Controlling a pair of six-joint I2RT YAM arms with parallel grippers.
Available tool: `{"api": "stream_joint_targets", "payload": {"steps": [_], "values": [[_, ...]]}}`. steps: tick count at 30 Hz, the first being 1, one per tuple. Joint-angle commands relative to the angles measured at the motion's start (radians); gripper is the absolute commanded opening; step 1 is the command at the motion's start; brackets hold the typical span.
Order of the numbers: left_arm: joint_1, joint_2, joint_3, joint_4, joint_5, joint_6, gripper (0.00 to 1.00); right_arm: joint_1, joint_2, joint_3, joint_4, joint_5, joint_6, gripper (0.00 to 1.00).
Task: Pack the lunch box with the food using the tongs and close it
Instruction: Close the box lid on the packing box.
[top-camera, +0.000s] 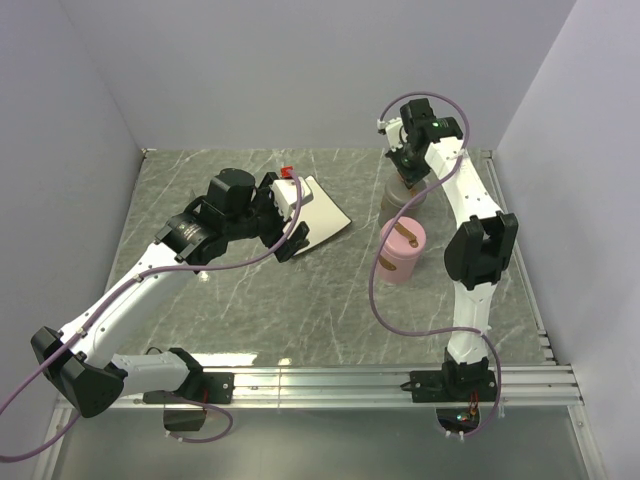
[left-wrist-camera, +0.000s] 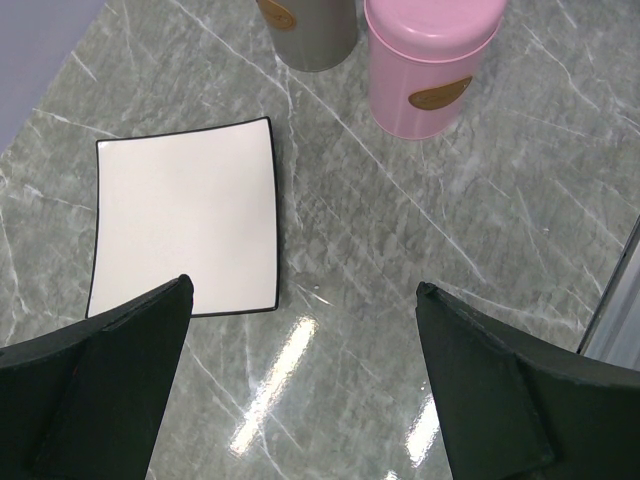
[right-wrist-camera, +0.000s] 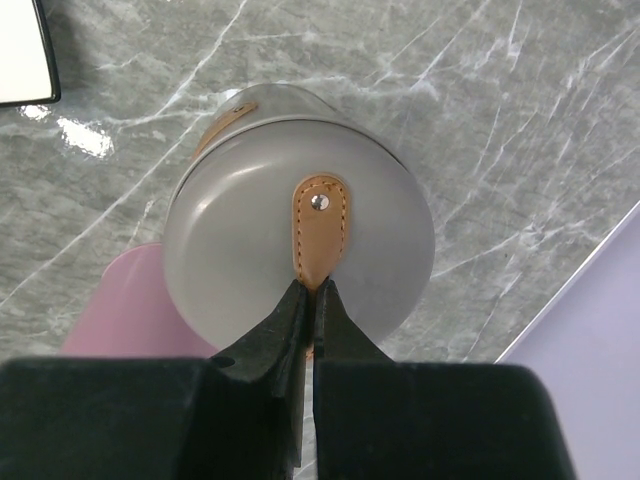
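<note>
Right wrist view: our right gripper pinches the soft leather tab on the grey lunch box, a surer hold, we judge, than its slick surface; left gripper spread.

Table: grey-green marble pattern with white veining.
Plate, at 10 o'clock in the left wrist view: white face, thin black rim.
Pink canister, at 1 o'clock: uniform pink, tan oval label.
Grey canister: matt grey lid, tan stitched leather strap, silver rivet.
Left gripper and right gripper: black.
Cables: purple.
</note>
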Motion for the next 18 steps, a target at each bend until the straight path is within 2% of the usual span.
{"api": "stream_joint_targets", "payload": {"steps": [1,12,18], "values": [[0.004,-0.011,0.007,0.013,0.016,-0.004,0.99,0.007,-0.001,-0.022,0.003,0.009,-0.010,0.00],[0.003,-0.012,0.005,0.004,0.025,-0.013,0.99,-0.008,0.039,-0.029,-0.046,-0.126,0.016,0.01],[0.004,-0.009,0.005,0.006,0.033,-0.024,0.99,-0.012,0.005,-0.025,-0.048,-0.164,0.030,0.20]]}}
